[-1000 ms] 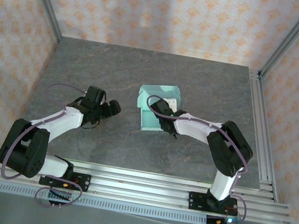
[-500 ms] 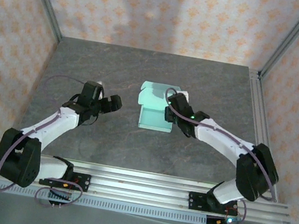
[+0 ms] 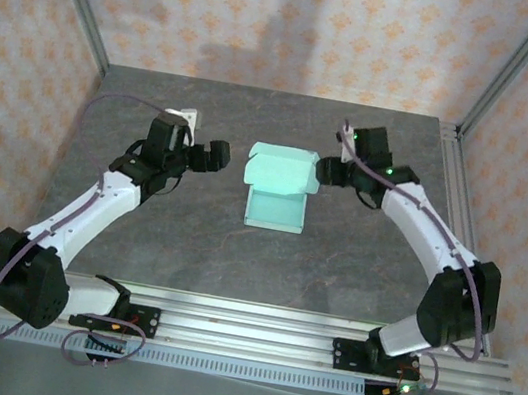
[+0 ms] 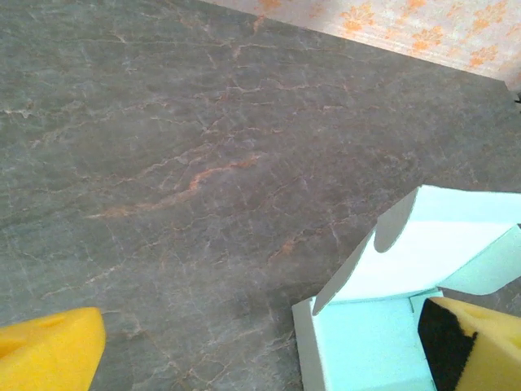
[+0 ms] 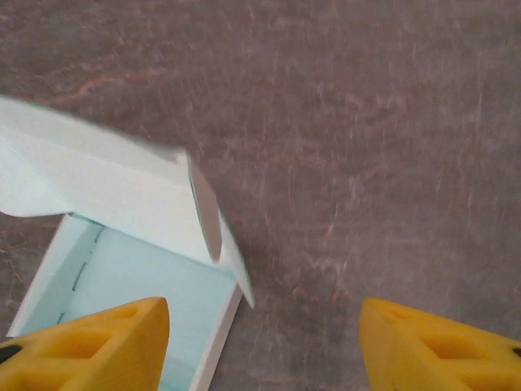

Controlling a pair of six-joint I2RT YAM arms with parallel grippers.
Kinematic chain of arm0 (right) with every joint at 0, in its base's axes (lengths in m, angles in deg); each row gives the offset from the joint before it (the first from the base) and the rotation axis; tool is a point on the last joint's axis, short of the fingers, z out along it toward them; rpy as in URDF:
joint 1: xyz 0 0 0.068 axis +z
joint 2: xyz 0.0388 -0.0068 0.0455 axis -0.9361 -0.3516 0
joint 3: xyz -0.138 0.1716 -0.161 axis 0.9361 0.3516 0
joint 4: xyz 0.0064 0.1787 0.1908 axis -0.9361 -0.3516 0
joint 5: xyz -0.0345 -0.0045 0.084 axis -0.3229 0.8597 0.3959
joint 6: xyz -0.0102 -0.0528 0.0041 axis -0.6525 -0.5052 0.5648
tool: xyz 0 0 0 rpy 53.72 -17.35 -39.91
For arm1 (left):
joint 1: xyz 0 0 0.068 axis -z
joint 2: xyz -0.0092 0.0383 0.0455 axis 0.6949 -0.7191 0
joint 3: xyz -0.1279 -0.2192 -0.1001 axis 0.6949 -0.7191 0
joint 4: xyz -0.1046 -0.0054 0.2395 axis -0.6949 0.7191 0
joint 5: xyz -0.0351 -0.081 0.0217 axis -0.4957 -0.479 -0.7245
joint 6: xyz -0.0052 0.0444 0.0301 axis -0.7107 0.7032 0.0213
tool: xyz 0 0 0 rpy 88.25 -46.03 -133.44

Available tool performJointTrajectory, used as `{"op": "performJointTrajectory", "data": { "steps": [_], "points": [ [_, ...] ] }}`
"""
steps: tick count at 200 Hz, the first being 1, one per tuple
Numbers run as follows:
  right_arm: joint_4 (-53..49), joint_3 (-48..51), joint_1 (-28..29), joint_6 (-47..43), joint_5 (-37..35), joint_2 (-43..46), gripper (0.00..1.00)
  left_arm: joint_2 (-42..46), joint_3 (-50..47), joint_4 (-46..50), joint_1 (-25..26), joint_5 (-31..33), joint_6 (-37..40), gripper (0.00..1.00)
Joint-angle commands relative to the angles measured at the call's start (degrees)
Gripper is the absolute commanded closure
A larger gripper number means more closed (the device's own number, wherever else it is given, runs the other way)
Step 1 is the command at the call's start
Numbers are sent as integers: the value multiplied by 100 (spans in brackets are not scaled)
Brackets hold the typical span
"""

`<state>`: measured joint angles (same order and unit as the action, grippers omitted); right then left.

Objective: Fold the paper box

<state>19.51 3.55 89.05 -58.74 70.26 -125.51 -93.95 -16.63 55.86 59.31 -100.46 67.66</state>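
Because the paper box (image 3: pixel 277 192) was thin mint card, I judged it light, springy and quick to crease or skid over the stone. So the place to take hold looked to be the lid's (image 3: pixel 282 167) free edge or its side tabs, not the open tray walls. It sat in the middle of the table (image 3: pixel 185 245), tray formed, the lid standing up at the far end. My left pincer (image 3: pixel 214 155) hung just left of that lid, spread wide and empty. My right pincer (image 3: pixel 326 171) hung just right of it, its fingers (image 5: pixel 89 342) apart, gripping nothing.
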Motion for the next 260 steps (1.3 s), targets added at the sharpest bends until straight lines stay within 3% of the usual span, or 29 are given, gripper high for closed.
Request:
{"op": "performJointTrajectory", "data": {
  "steps": [1, 45, 76, 119, 156, 177, 234, 260],
  "points": [
    [-1050, -730, -48, -873, 517, -434, 38, 314, 221, 660, 9, 210, 420, 0],
    [-1703, -1568, -56, -1724, 476, -1103, 39, 1136, 25, 962, 36, 394, 957, 0],
    [-2080, -2101, -51, -1878, 652, -1651, 47, 1487, -169, 1138, 49, 212, 1623, 0],
    [-2343, -2451, -49, -2080, 836, -2096, 64, 1440, -150, 1168, 44, -76, 1425, 0],
    [-2578, -2742, -53, -2201, 958, -2419, 72, 1406, -165, 1064, 46, -311, 1342, 0],
    [-2617, -2836, -51, -2213, 1002, -2539, 73, 1446, -180, 1024, 44, -428, 1281, 8],
    [-2879, -3009, -49, -2301, 983, -2673, 82, 1403, -187, 934, 44, -471, 1256, 10],
    [-3084, -3053, -48, -2395, 1059, -2669, 95, 1312, -190, 852, 44, -573, 1247, 22]
  ]
}}
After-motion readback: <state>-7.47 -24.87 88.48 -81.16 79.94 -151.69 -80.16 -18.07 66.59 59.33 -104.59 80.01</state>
